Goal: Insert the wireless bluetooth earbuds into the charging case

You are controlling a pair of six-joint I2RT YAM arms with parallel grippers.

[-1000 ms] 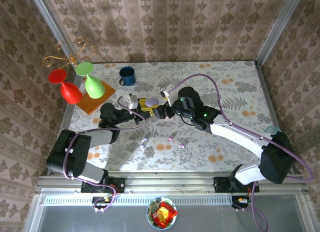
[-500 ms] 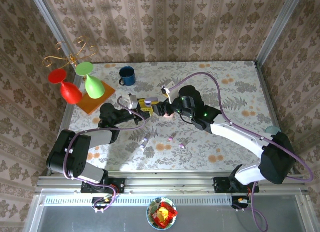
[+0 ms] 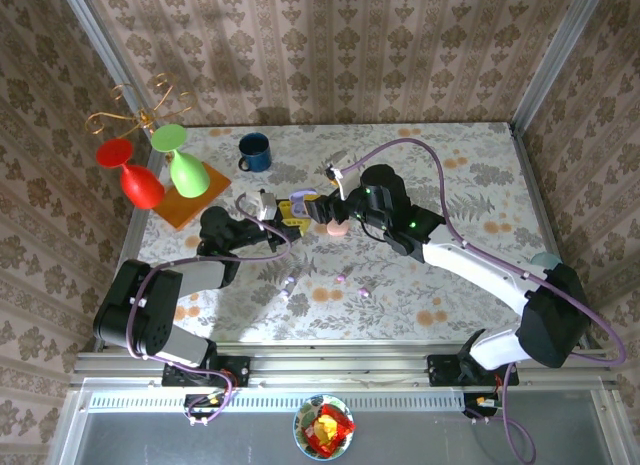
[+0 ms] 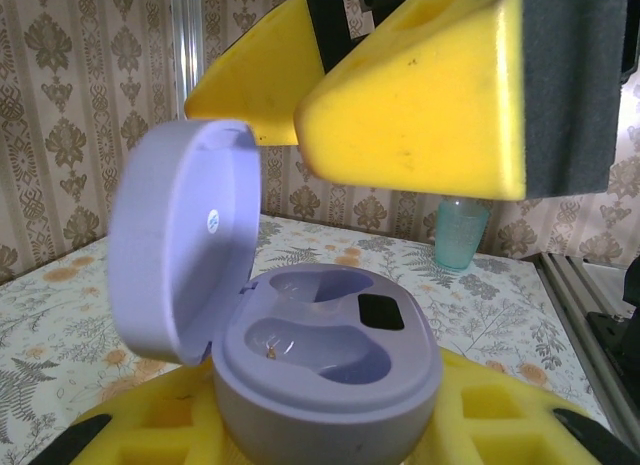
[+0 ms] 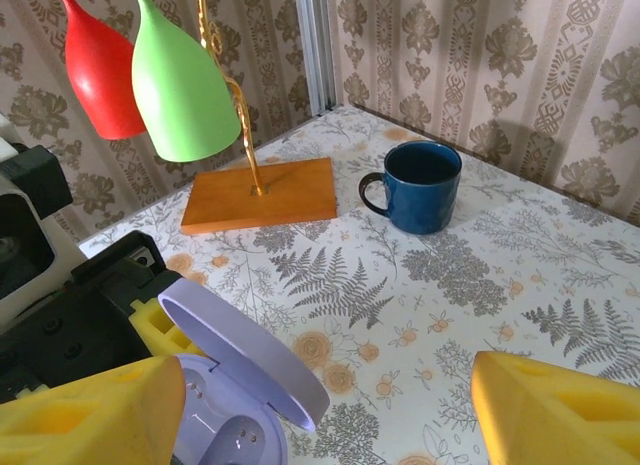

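A lilac charging case (image 4: 325, 360) sits with its lid (image 4: 180, 245) swung up, and my left gripper (image 4: 320, 440) is shut on its base with yellow foam pads. Both wells look empty. In the top view the case (image 3: 298, 205) is held just left of my right gripper (image 3: 316, 209). The right gripper (image 5: 325, 425) is open wide, its yellow fingers (image 4: 420, 95) hovering over the case and its lid (image 5: 245, 355). Four tiny earbuds lie on the table nearer the arms.
A pink egg-shaped case (image 3: 338, 228) rests on the table under the right wrist. A blue mug (image 3: 254, 152) stands at the back. Red and green glasses hang on a gold stand with a wooden base (image 3: 190, 200) at the left. A teal cup (image 3: 546, 260) is at the right edge.
The right gripper moved up over the lilac case, and the case's lid now stands open. The pink case under the right wrist has come into view.
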